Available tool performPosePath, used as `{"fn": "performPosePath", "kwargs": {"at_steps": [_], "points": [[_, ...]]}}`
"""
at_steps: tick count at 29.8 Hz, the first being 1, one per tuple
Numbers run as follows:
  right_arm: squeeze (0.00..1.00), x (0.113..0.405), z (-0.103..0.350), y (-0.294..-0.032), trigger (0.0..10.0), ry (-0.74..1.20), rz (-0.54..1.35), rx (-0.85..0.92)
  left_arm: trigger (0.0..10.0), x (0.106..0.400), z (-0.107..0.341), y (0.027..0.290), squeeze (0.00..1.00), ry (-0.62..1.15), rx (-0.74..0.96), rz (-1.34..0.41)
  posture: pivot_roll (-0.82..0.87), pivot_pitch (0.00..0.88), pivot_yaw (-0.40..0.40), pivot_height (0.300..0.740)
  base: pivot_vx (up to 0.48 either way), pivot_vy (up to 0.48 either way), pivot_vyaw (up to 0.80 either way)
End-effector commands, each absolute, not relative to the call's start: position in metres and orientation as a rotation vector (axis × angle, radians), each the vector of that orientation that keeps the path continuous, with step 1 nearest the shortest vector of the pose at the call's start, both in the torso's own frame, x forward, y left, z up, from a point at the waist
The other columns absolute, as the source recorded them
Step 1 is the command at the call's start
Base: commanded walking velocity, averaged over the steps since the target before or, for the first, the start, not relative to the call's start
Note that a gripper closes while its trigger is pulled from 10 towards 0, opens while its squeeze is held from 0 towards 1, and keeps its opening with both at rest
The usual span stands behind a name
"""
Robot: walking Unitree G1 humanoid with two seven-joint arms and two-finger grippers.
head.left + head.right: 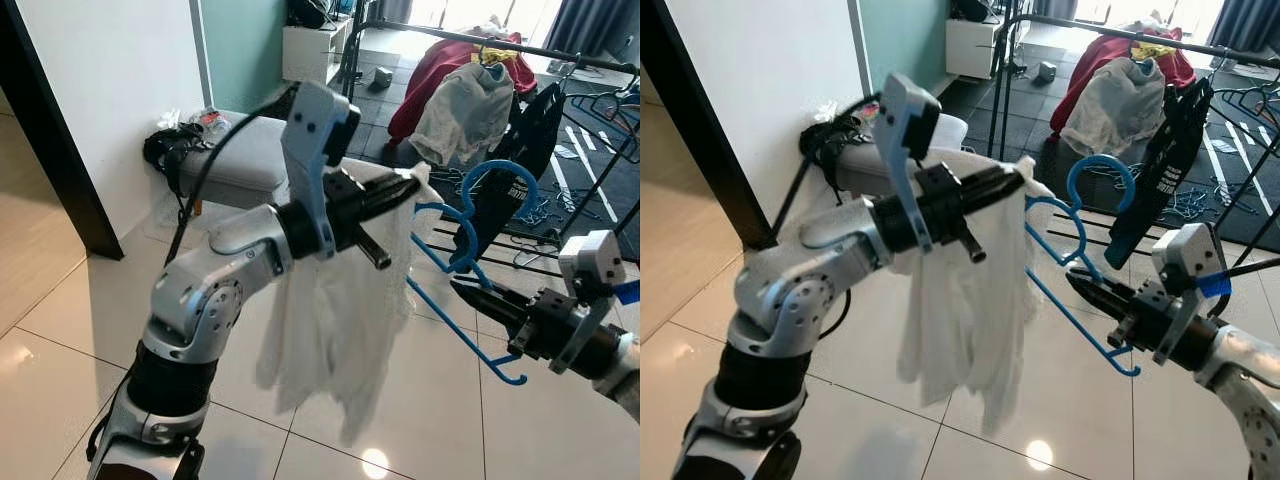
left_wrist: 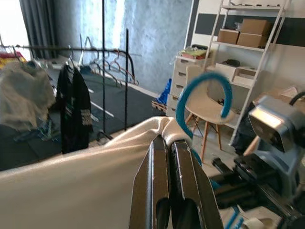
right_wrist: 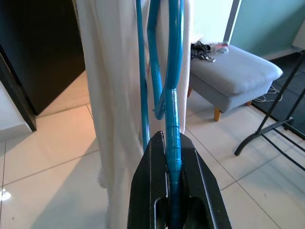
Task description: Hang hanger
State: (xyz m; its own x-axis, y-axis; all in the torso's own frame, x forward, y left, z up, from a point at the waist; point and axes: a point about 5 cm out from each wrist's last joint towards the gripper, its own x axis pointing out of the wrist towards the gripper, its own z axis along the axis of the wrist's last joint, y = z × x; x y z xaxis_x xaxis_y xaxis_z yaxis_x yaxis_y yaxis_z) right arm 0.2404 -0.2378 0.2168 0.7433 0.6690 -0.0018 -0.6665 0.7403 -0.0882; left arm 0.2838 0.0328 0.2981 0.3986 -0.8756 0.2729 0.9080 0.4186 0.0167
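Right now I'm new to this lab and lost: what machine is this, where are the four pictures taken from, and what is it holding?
It is a walking humanoid robot with two silver arms. Two pictures come from cameras in its head, looking down; the other two come from cameras on its wrists, looking along the black fingers. The left hand is shut on a white garment draped from it. The right hand is shut just below the hook of a blue hanger, which sits partly inside the garment. Behind stand a black clothes rack with hung clothes and a grey ottoman on the tiled floor.

Head stereo pair, two wrist close-ups
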Motion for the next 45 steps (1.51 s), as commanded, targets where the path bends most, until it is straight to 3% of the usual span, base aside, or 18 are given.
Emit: {"fn": "performPosePath", "kwargs": {"at_steps": [1,2,3,4,11,19,23,26,28,29,30,31,32,33,34,35,43,45], "points": [[0.0,0.243,0.219,-0.234,10.0,-0.064,0.735,-0.091,10.0,0.279,0.294,0.023,0.07,-0.23,-0.183,-1.188,-0.06,0.086,-0.021,0.74,0.0,0.0,0.0],[0.0,0.246,0.222,-0.233,10.0,-0.085,0.726,-0.086,10.0,0.275,0.292,0.02,0.87,-0.218,-0.241,-1.224,-0.06,0.085,-0.021,0.74,0.0,0.0,0.0],[0.0,0.246,0.222,-0.233,10.0,-0.085,0.726,-0.086,10.0,0.275,0.292,0.02,0.87,-0.218,-0.241,-1.224,-0.06,0.085,-0.021,0.74,0.0,0.0,0.0],[0.0,0.249,0.224,-0.232,10.0,-0.103,0.724,-0.079,10.0,0.271,0.291,0.018,1.0,-0.214,-0.245,-1.25,-0.06,0.083,-0.021,0.74,0.0,0.0,0.0],[0.0,0.261,0.242,-0.223,10.0,-0.215,0.759,-0.013,10.0,0.271,0.283,0.015,1.0,-0.177,-0.245,-1.25,-0.06,0.089,-0.019,0.74,0.0,0.0,0.0],[0.0,0.265,0.266,-0.227,10.0,-0.347,0.856,0.134,10.0,0.282,0.291,0.033,1.0,-0.225,-0.273,-1.157,-0.05,0.094,-0.025,0.74,0.0,0.0,0.0],[0.0,0.24,0.269,-0.248,10.0,-0.36,1.008,0.248,10.0,0.31,0.313,0.079,1.0,-0.36,-0.28,-0.889,-0.05,0.099,-0.029,0.74,0.0,0.0,0.0],[0.0,0.233,0.265,-0.254,10.0,-0.318,1.024,0.243,10.0,0.315,0.325,0.099,1.0,-0.417,-0.258,-0.854,-0.06,0.102,-0.029,0.74,0.0,0.0,0.0],[0.0,0.228,0.263,-0.258,10.0,-0.288,1.037,0.239,10.0,0.318,0.336,0.117,1.0,-0.453,-0.235,-0.834,-0.06,0.105,-0.029,0.74,0.0,0.0,0.0],[0.0,0.225,0.262,-0.26,10.0,-0.271,1.046,0.239,10.0,0.319,0.344,0.128,0.94,-0.476,-0.22,-0.821,-0.06,0.105,-0.028,0.74,0.0,0.0,0.0],[0.0,0.221,0.261,-0.262,10.0,-0.251,1.058,0.241,10.0,0.32,0.354,0.141,0.78,-0.507,-0.185,-0.808,-0.06,0.105,-0.026,0.74,0.0,0.0,0.0],[0.0,0.219,0.26,-0.264,10.0,-0.235,1.066,0.237,10.0,0.32,0.363,0.149,0.53,-0.529,-0.157,-0.807,-0.06,0.104,-0.022,0.74,0.0,0.0,0.0],[0.0,0.219,0.26,-0.264,10.0,-0.235,1.066,0.237,10.0,0.32,0.363,0.149,0.53,-0.529,-0.157,-0.807,-0.06,0.104,-0.022,0.74,0.0,0.0,0.0],[0.0,0.217,0.26,-0.265,10.0,-0.225,1.068,0.234,10.0,0.318,0.369,0.152,0.31,-0.546,-0.124,-0.815,-0.06,0.104,-0.022,0.74,0.0,0.0,0.0],[0.0,0.217,0.26,-0.265,10.0,-0.225,1.068,0.234,10.0,0.318,0.369,0.152,0.31,-0.546,-0.124,-0.815,-0.06,0.104,-0.022,0.74,0.0,0.0,0.0],[0.0,0.215,0.26,-0.267,10.0,-0.221,1.074,0.238,10.0,0.316,0.373,0.151,0.0,-0.558,-0.104,-0.841,-0.06,0.104,-0.022,0.74,0.0,0.0,0.0],[0.0,0.214,0.263,-0.271,10.0,-0.235,1.053,0.227,10.0,0.301,0.352,0.129,0.0,-0.479,-0.117,-1.072,-0.07,0.103,-0.013,0.74,0.0,0.0,0.0],[0.0,0.217,0.272,-0.273,10.0,-0.286,1.029,0.213,10.0,0.289,0.328,0.123,0.0,-0.379,-0.057,-1.174,-0.07,0.108,-0.015,0.74,0.0,0.0,0.0]]}}
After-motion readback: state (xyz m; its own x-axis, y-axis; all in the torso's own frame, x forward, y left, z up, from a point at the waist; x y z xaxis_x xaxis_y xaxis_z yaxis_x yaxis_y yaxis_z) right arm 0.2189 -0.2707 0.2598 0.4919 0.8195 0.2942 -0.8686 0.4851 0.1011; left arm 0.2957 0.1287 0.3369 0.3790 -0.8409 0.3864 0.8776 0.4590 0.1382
